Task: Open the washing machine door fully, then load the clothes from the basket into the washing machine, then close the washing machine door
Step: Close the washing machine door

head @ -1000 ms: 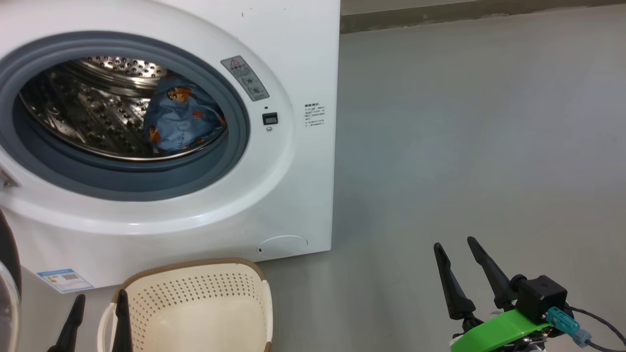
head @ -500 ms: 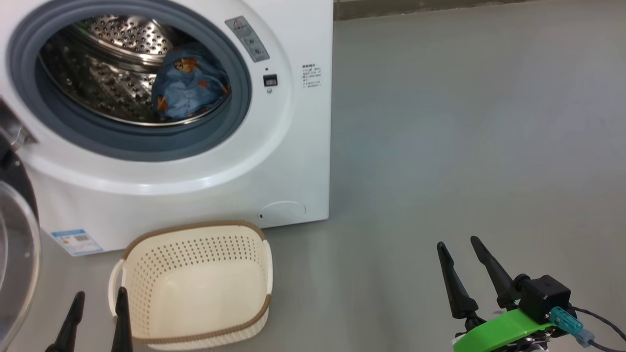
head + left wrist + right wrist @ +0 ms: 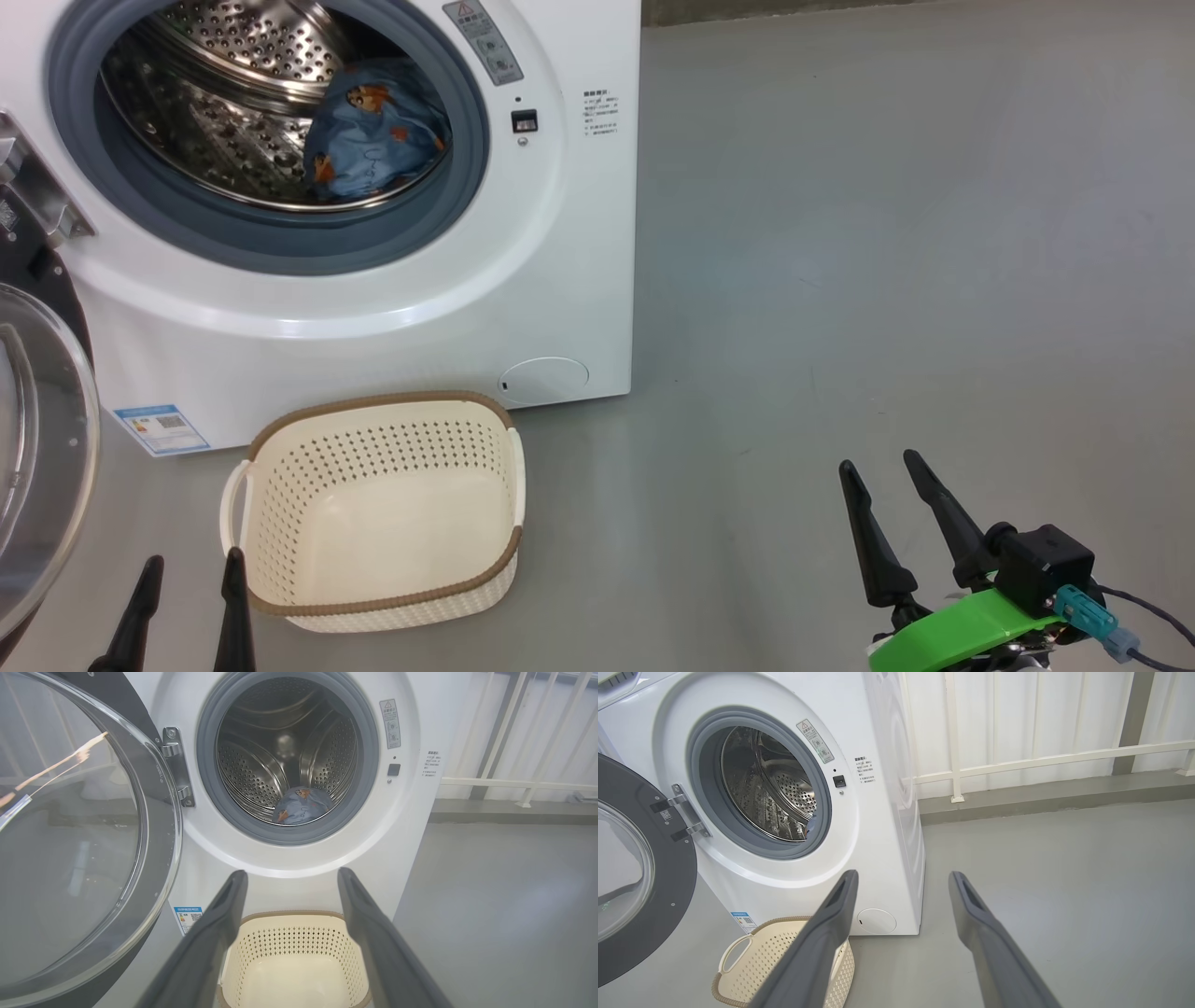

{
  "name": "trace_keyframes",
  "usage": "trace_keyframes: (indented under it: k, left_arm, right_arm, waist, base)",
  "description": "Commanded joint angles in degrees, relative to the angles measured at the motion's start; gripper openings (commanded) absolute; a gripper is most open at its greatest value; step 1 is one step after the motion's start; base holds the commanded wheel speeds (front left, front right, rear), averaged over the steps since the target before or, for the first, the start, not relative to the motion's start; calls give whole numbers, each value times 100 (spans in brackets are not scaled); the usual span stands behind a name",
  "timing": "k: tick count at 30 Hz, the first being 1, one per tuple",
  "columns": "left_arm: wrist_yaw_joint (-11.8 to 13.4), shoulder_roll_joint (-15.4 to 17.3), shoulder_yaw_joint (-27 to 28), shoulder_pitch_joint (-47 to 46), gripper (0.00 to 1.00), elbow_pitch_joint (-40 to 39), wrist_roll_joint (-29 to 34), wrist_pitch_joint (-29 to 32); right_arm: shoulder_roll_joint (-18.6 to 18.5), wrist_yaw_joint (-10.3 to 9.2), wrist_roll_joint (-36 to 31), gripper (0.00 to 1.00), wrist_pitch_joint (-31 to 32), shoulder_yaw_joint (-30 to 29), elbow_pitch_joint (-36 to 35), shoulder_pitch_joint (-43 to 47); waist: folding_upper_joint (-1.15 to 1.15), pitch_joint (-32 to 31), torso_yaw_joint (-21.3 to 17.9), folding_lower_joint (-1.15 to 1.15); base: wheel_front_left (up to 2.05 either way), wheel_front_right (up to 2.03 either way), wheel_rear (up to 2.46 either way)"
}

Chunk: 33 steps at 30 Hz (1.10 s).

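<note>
The white washing machine (image 3: 579, 233) stands with its door (image 3: 84, 826) swung wide to the left, glass bowl facing out. Light blue bear-print clothes (image 3: 373, 131) lie bunched low in the steel drum, to its right side. On the floor before the machine sits the cream basket (image 3: 373, 513) with nothing in it. My left gripper (image 3: 191, 565) is open just left of the basket's near corner, fingertips (image 3: 236, 877) apart. Off to the right over bare floor, my right gripper (image 3: 878, 462) is open too, holding nothing.
Grey floor (image 3: 887, 233) spreads to the right of the machine. A white railing (image 3: 1041, 760) and a low kerb run along the back wall. The open door (image 3: 37, 439) juts out at the left, close to my left gripper.
I have rolled back from the machine: machine and basket slide up the picture, so the whole basket shows. Both grippers have moved back with me and stay open.
</note>
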Motion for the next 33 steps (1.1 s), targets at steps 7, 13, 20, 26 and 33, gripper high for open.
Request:
trace_keyframes:
  k: [7,13,20,26,33]
  left_arm:
    - [-10,48,140,-240,100,-200,-20,-30]
    - [-10,44,77,-209,100,-242,-37,-30]
    - [-10,43,39,-196,100,-229,-37,-30]
    - [-10,40,65,-215,100,-205,-54,-30]
    - [-10,36,110,-180,100,-129,-47,-30]
  right_arm:
    - [10,16,-49,100,-27,136,-163,-54]
    - [10,16,-61,100,-27,135,-168,-51]
    - [10,16,-86,100,-27,138,-152,-57]
    - [10,16,-131,100,-27,101,-153,-43]
    - [10,16,-194,100,-27,100,-143,-10]
  waist:
    - [0,12,35,0]
    - [0,30,83,0]
    - [0,7,118,0]
    - [0,-21,219,0]
    - [0,-94,495,0]
  base:
    - [0,0,0]
    - [0,0,0]
    - [0,0,0]
    - [0,0,0]
    - [0,0,0]
